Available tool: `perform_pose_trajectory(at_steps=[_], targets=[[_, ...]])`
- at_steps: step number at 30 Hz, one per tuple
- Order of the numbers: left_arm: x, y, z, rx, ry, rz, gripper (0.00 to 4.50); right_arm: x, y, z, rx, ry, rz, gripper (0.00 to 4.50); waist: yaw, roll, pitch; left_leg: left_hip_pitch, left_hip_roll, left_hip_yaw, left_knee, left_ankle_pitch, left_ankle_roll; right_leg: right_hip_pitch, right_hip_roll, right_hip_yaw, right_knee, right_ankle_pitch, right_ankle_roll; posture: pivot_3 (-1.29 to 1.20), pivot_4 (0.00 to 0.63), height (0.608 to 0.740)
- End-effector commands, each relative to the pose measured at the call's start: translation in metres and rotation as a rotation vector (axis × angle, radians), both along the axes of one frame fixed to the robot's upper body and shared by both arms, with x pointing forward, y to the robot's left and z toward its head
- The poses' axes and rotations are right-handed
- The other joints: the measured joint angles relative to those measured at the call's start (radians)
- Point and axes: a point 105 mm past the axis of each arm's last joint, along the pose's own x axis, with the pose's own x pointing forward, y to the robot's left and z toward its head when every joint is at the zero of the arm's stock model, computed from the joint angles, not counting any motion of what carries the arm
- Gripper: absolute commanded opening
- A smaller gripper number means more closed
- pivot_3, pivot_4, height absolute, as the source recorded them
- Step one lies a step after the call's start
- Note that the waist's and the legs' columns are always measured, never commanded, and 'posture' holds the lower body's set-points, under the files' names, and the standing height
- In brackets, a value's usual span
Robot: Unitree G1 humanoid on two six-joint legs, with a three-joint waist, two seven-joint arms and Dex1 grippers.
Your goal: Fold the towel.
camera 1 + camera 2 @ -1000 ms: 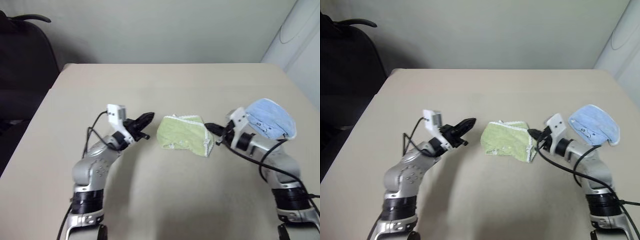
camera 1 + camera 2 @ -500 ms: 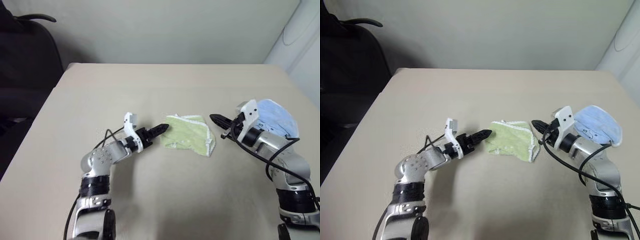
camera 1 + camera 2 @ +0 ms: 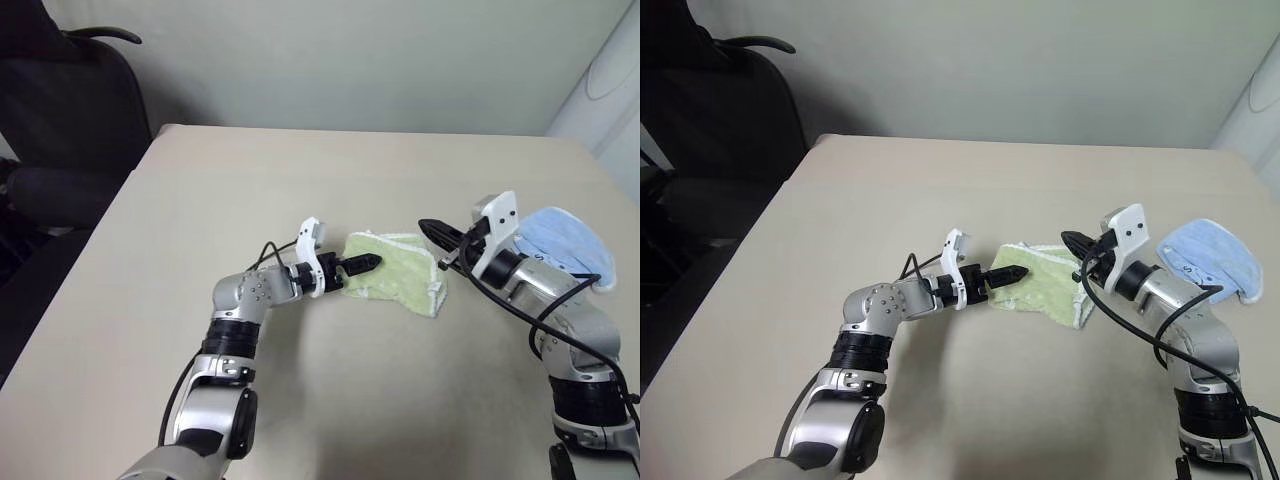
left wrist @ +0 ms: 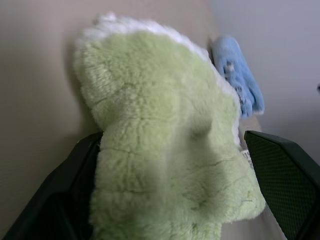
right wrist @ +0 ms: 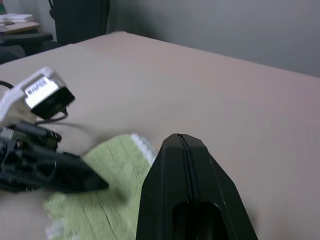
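My left gripper [image 4: 170, 200] has swung in from the left and now sits over the left end of the towel [image 3: 392, 281]; a second ago it was just to the left of the cloth with fingers together, now they're spread wide, one on each side of the green terry in the left wrist view, nothing pinched yet. My right gripper [image 3: 432, 231] has let go of the right end: a second ago its tips were at the towel's right corner, now it hovers just off the far right corner, fingers pressed together, empty. Towel sits mid-table [image 3: 300, 400], slightly right of centre, bunched and roughly folded over, white edging [image 3: 436, 285] showing along the far and right sides; its shape and width have barely changed since the right side was released. Blue cloth [image 3: 565, 240] lies at the right, behind the right arm, not part of the job. Camera view has shifted too, so the table looks moved; it hasn't. My read: hand-off between arms, left about to take the left edge for the next fold. Fold not finished, edges not lined up.
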Motion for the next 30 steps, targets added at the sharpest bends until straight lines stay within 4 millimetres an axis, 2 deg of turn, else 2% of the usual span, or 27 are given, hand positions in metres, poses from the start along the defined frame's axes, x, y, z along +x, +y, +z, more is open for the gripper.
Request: perform_pose_trajectory(at_steps=[1,2,4,15,16,19,21,24,27,28,30], targets=[[-0.021,-0.032,-0.027,0.033,0.100,-0.126,4.46,0.000,0.003,0.014,0.016,-0.052,0.003,0.00,0.004,0.000,0.000,0.000,0.000,0.000,0.000,0.000,0.000,0.000,0.000,0.000,0.000,0.000,0.000,0.00,0.150,0.740],[-0.021,-0.032,-0.027,0.027,0.101,-0.121,4.46,0.000,0.003,0.014,0.017,-0.054,0.004,0.00,0.006,0.000,0.000,0.000,-0.001,0.000,0.000,0.000,0.001,0.001,-0.001,0.000,0.000,0.000,0.001,0.00,0.150,0.740],[-0.019,-0.032,-0.026,0.013,0.096,-0.110,3.89,0.001,0.004,0.015,0.020,-0.056,0.004,0.00,0.006,0.000,0.000,0.000,-0.001,0.000,0.000,0.000,0.001,0.001,-0.001,0.000,0.000,-0.001,0.002,0.00,0.150,0.740],[-0.010,-0.012,-0.025,-0.012,0.099,-0.001,0.20,0.006,0.008,0.020,0.043,-0.078,0.006,0.00,0.004,0.000,0.000,-0.002,-0.001,0.001,-0.001,0.000,0.001,-0.003,-0.001,0.002,0.000,-0.001,0.002,0.00,0.150,0.740],[-0.008,-0.009,-0.024,-0.021,0.098,0.018,0.05,0.007,0.009,0.021,0.045,-0.081,0.007,0.00,0.003,0.000,0.000,-0.002,-0.001,0.001,-0.001,0.001,0.000,-0.003,-0.001,0.002,0.001,-0.001,0.002,0.00,0.150,0.740],[0.005,0.007,-0.012,-0.080,0.079,0.123,0.04,0.008,0.010,0.023,0.054,-0.091,0.007,0.00,-0.005,0.000,0.000,-0.001,-0.001,0.001,-0.001,0.002,0.000,-0.003,0.000,0.003,0.002,-0.001,0.002,0.00,0.150,0.740],[0.018,0.028,0.007,-0.157,0.036,0.236,0.04,0.008,0.010,0.025,0.060,-0.097,0.005,0.00,-0.013,0.000,0.001,-0.001,0.000,0.001,-0.001,0.002,-0.001,-0.003,0.000,0.003,0.002,0.000,0.001,0.00,0.150,0.740],[0.039,0.083,0.040,-0.244,-0.050,0.461,0.04,0.009,0.009,0.029,0.070,-0.109,0.001,0.00,-0.036,-0.002,0.002,-0.001,0.002,0.002,-0.002,0.003,-0.002,-0.005,0.002,0.003,0.002,0.001,0.000,0.00,0.150,0.740],[0.051,0.163,0.070,-0.298,-0.145,0.749,0.04,0.012,0.006,0.032,0.086,-0.113,-0.004,0.00,-0.063,-0.004,0.003,-0.001,0.005,0.004,-0.006,0.004,-0.006,-0.009,0.006,0.008,0.002,0.001,-0.002,0.00,0.150,0.740],[0.049,0.199,0.077,-0.281,-0.192,0.868,0.04,0.013,0.007,0.031,0.089,-0.111,0.004,0.00,-0.069,-0.004,0.003,-0.001,0.005,0.005,-0.008,0.005,-0.007,-0.010,0.007,0.011,0.002,0.002,-0.002,0.00,0.150,0.740],[0.043,0.246,0.085,-0.264,-0.242,1.025,0.04,0.015,0.010,0.030,0.092,-0.106,0.018,0.00,-0.082,-0.005,0.004,0.001,0.005,0.009,-0.013,0.005,-0.008,-0.013,0.010,0.020,0.001,0.002,-0.002,0.00,0.150,0.740]])
